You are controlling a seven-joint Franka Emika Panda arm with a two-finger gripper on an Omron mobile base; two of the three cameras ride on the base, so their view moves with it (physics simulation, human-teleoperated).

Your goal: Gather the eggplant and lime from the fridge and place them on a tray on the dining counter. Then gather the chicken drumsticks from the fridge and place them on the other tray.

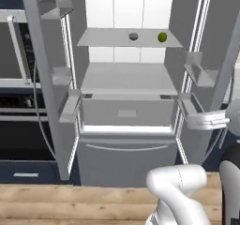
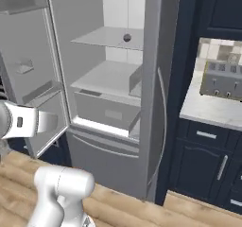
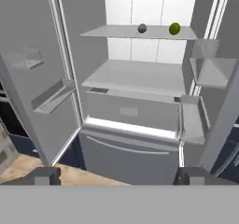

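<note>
1. End effector [image 3: 119, 176] is hovering low before the open fridge [image 3: 135, 111], jaws spread fully, holding nothing.
2. Lime [image 3: 174, 28] and dark, round eggplant [image 3: 142, 29] are sitting on the upper shelf [image 3: 112, 31].
3. Risk: both are looking round, so a nudge could be rolling them backward.

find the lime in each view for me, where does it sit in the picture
Left base view: lime at upper right, right end of the fridge's top shelf.
Right base view: I can't find it; the fridge door edge blocks that end of the shelf.
Hand view: top, right of centre.
Shared landmark: the small dark item on that shelf.
</note>
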